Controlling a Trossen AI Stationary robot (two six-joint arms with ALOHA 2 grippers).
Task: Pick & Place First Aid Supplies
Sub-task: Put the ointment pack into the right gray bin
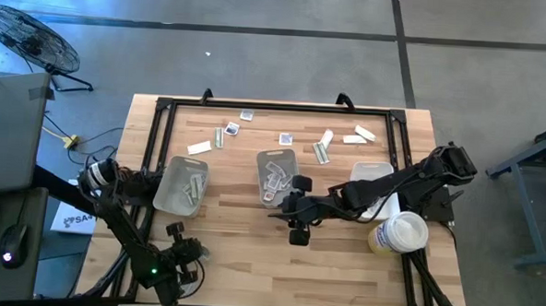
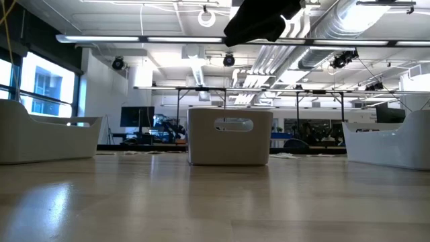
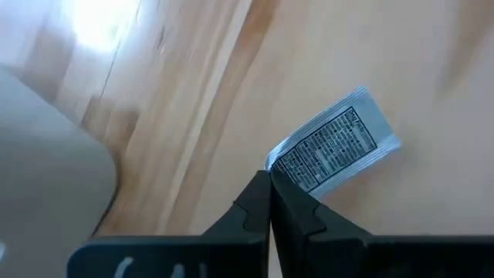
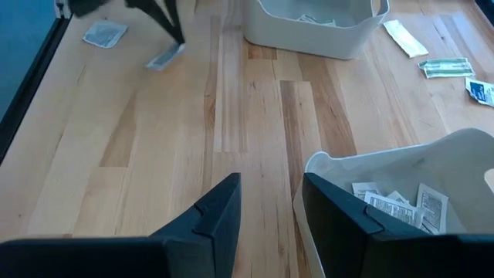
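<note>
Pinching a grey printed sachet [image 3: 333, 149] by its corner, the left gripper [image 3: 269, 185] is clamped; the right gripper [image 4: 270, 202] hangs spread apart above the desk [image 4: 154, 154].

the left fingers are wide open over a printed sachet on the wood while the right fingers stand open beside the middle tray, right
Not quite. The left gripper's fingers are shut, pinching the edge of the printed sachet lifted off the wood; the left wrist view shows them pressed together. The rest holds: the right gripper's fingers stand open beside the middle tray.
</note>
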